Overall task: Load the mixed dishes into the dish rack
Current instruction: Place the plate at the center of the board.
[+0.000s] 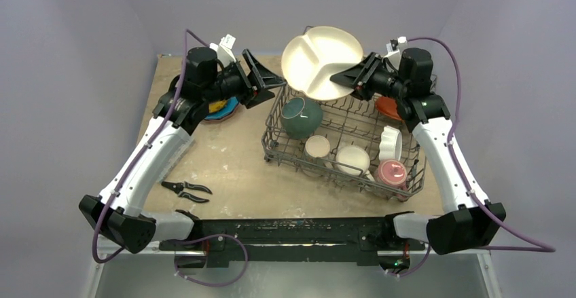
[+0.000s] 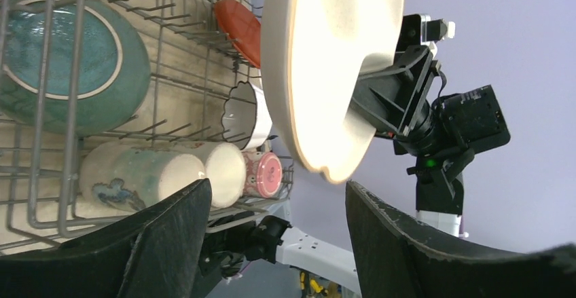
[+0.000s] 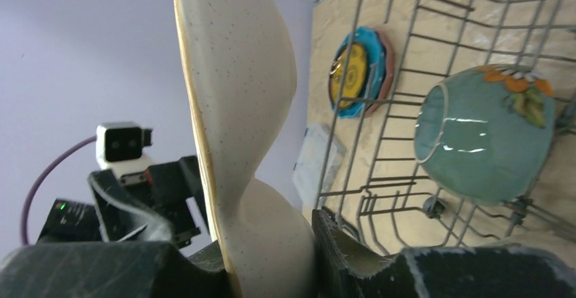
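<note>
My right gripper (image 1: pixel 348 77) is shut on the right rim of a cream divided plate (image 1: pixel 320 60) and holds it roughly flat above the far left corner of the grey wire dish rack (image 1: pixel 270 135). In the right wrist view the pads (image 3: pixel 339 244) clamp the plate (image 3: pixel 238 74). My left gripper (image 1: pixel 266 79) is open and empty just left of the plate; in the left wrist view the plate (image 2: pixel 326 67) hangs just beyond its open jaws (image 2: pixel 277 196). The rack holds a teal bowl (image 1: pixel 302 117), two cream mugs (image 1: pixel 317 146), a pink mug (image 1: pixel 391 172) and a small white bowl (image 1: pixel 390 142).
A blue plate with a yellow centre (image 1: pixel 221 108) lies on the table under my left arm. An orange plate (image 1: pixel 388 108) sits at the rack's far right. Black-handled pliers (image 1: pixel 185 191) lie at the near left. A clear box (image 3: pixel 314 155) stands left of the rack.
</note>
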`<control>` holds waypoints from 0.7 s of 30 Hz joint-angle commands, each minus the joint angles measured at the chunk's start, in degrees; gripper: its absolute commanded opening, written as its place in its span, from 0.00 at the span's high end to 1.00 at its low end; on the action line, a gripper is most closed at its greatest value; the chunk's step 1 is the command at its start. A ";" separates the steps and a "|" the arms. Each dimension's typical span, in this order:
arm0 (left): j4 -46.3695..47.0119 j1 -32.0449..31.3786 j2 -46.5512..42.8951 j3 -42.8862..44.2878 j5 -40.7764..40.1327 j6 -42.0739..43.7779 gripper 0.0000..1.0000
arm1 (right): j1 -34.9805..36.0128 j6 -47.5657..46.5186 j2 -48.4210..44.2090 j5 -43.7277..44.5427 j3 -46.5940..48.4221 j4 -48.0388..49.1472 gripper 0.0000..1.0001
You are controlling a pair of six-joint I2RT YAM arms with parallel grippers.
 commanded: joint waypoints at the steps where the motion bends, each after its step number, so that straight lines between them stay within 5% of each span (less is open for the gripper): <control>1: 8.39 0.20 0.51 -1.32 3.49 -4.57 0.31 | 2.88 4.15 -5.18 -7.94 2.06 16.83 1.00; 7: 8.81 0.14 -0.46 -1.78 3.57 -4.12 0.52 | 10.07 2.32 -3.54 -7.11 3.15 18.09 1.00; 12: 5.74 1.42 -4.89 -4.45 2.00 -1.21 1.00 | 12.24 1.57 -1.88 -7.49 3.80 19.83 1.00; 14: 5.42 2.77 -8.45 -7.31 0.26 -0.07 1.00 | 12.32 -0.44 -0.61 -5.66 5.73 15.31 0.99; 17: 2.71 6.18 -14.20 -10.77 -2.38 0.55 1.00 | 12.38 -4.15 3.16 -0.64 12.49 3.42 0.36; 20: -6.27 11.13 -18.22 -9.28 -5.31 4.27 1.00 | 12.41 -6.19 5.06 3.30 15.87 -0.88 0.05; 21: -10.26 12.53 -19.23 -8.00 -7.78 6.53 1.00 | 12.41 -6.58 5.23 5.15 16.72 -1.77 0.02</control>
